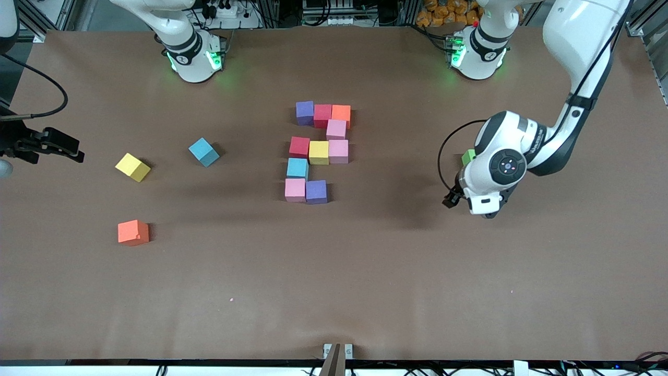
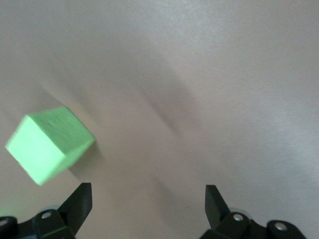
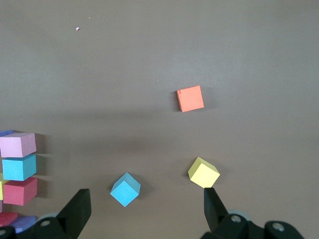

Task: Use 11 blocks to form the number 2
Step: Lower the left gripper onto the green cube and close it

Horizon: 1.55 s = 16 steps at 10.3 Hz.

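On the brown table (image 1: 365, 282), the thing nearest the front camera is a loose orange block (image 1: 133, 232), toward the right arm's end. Farther from the camera come a loose yellow block (image 1: 132, 167) and a loose blue block (image 1: 203, 152), the blue one closer to the table's middle. In the middle lies the unfinished number 2 (image 1: 319, 151), ten blocks so far: pink and purple in its nearest row, then a blue one, then red, yellow and pink, then one pink, and purple, red and orange in the farthest row. Its nearest row has only two blocks.

Toward the left arm's end, the left gripper (image 2: 148, 199) hangs just over the table with its jaws wide apart and nothing between them; the green block (image 2: 49, 143) lies just beside it, untouched. The right gripper (image 3: 147, 206) is up over the table's edge at the right arm's end, jaws wide apart, holding nothing.
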Tool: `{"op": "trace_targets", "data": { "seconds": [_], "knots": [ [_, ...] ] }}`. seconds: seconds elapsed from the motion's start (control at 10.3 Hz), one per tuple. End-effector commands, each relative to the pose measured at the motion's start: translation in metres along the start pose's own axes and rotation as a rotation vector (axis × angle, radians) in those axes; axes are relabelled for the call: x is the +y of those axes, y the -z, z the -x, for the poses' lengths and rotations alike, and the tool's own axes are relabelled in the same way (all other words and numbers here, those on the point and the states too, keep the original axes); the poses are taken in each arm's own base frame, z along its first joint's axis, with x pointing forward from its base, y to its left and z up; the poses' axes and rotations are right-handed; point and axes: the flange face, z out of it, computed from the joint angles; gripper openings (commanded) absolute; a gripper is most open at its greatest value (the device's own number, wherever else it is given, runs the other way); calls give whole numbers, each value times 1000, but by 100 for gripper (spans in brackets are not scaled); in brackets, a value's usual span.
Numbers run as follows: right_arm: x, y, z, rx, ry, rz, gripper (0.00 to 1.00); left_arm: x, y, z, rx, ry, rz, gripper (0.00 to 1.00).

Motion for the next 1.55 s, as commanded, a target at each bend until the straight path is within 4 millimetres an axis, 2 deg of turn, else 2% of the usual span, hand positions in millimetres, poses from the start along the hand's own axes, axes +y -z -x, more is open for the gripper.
{"op": "trace_targets", "data": {
  "seconds": [0.0,0.1,0.48,0.68,1.26,1.45],
  "knots": [
    [3,1,2,1,2,9,100,-45,3,-8,17,-182,-38,100],
    [6,-1,1,1,-1,9,100,-56,0,-18,11,-227,-44,100],
    [8,-4,1,-5,-6,7,100,-78,-22,-24,-27,-437,-75,100],
    [0,-5,1,-6,6,7,100,-91,-32,-31,-40,-508,-72,100],
    [6,-8,-2,-1,-3,-2,100,-108,-67,-22,4,-534,7,100],
    [1,-10,-3,-4,6,-2,100,-116,-83,-10,33,-546,46,100]
  ]
}}
